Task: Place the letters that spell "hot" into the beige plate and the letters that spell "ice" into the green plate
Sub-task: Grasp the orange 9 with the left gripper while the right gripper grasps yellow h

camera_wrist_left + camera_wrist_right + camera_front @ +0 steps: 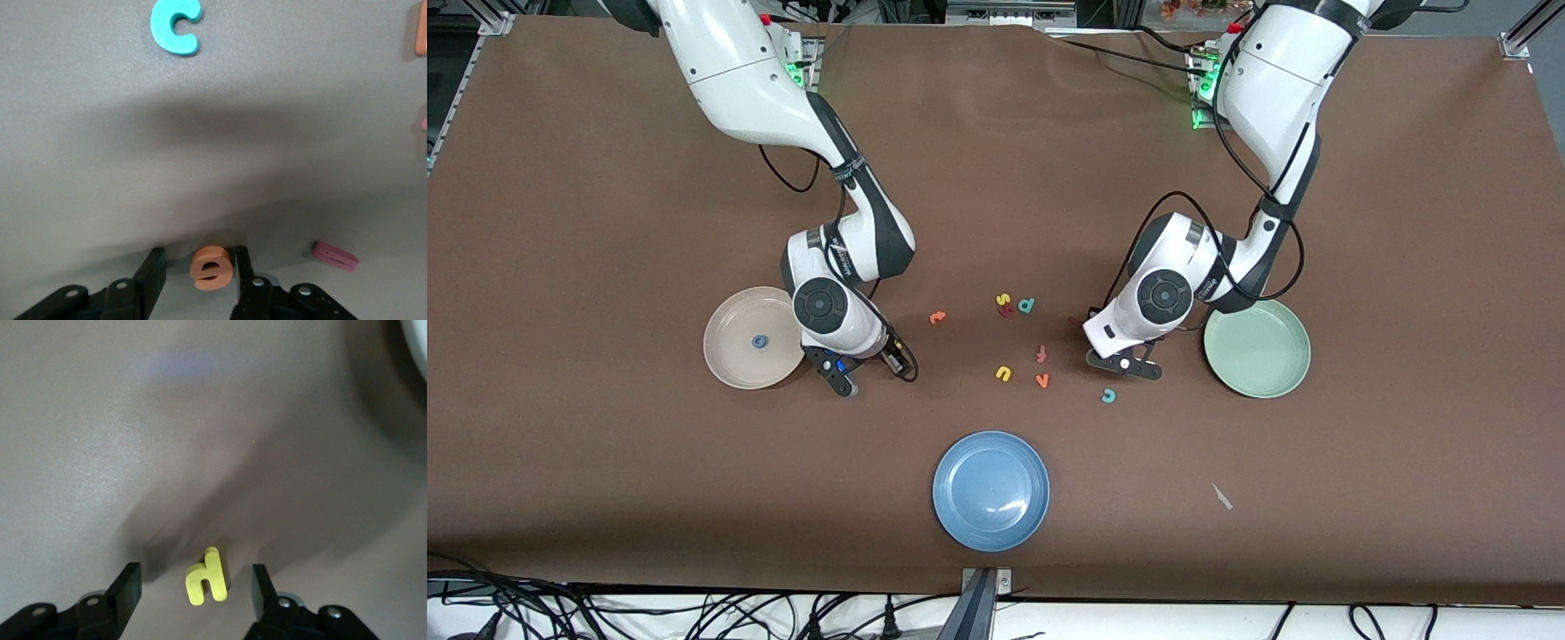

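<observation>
On the brown worktop (pixel 605 462) we find both grippers low among the scattered foam letters. The left gripper (pixel 193 267) straddles the orange e (pixel 211 267), one finger (pixel 241 263) touching it, the other still off it — jaws partly closed, no grip yet. The teal c (pixel 176 25) lies apart from it, the dark red i (pixel 335 255) just beside. The right gripper (pixel 195 583) has its jaws open around the yellow h (pixel 205 577), touching neither side. The blue o (pixel 759 341) lies in the beige plate (pixel 729 364) toward the right arm's end. The green plate (pixel 1258 351), holding no letters, sits beside the left arm. The orange t (pixel 936 316) rests between the grippers — near it, a yellow u (pixel 1003 373).
</observation>
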Action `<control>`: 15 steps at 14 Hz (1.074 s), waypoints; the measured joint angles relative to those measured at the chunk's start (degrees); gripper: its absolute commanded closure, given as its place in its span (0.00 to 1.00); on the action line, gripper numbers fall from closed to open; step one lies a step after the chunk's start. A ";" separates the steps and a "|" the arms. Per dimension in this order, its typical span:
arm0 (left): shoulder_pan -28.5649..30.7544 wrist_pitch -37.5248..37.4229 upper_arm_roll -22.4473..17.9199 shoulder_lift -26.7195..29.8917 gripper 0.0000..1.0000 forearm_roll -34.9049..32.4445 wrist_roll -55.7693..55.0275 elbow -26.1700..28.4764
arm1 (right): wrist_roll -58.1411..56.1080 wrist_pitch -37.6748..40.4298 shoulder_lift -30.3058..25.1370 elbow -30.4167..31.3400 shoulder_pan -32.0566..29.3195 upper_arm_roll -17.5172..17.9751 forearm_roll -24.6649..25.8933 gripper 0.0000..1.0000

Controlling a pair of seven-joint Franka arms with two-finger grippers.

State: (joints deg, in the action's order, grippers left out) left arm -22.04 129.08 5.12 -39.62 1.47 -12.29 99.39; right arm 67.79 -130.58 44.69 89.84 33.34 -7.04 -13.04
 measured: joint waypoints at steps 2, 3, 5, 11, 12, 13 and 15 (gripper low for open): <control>0.00 0.00 -0.01 0.01 0.74 -0.02 -0.04 0.07 | -0.03 0.00 0.20 0.00 0.00 0.00 0.00 0.67; 0.00 0.00 -0.01 0.10 0.81 -0.02 -0.06 0.07 | -0.15 -0.06 0.27 -0.07 0.00 0.00 0.00 0.80; -0.04 -0.03 0.10 0.37 0.81 -0.04 -0.06 0.21 | -0.27 -0.53 0.35 -0.38 0.00 0.03 0.00 0.94; 1.02 -1.41 -0.56 1.42 1.00 -0.06 0.19 0.11 | -2.33 -0.39 0.47 -1.07 -0.04 0.01 0.02 1.00; 2.01 -2.78 -0.80 2.24 1.00 -0.24 0.94 -0.02 | -4.35 0.60 0.47 -1.75 -0.12 -0.08 0.10 1.00; 3.47 -4.14 -0.92 3.19 1.00 -0.60 2.84 -0.12 | -8.09 2.66 0.43 -2.66 -0.18 -0.38 0.14 1.00; 7.30 -6.76 -1.10 5.04 1.00 -0.83 8.65 -0.19 | -17.66 7.79 -0.28 -3.84 -0.25 -1.95 0.23 1.00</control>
State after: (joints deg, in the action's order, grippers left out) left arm -14.74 122.32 4.02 -34.58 0.64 -3.64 99.19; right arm 50.13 -122.79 44.40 86.00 33.09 -8.99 -12.82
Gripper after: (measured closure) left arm 0.740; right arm 0.749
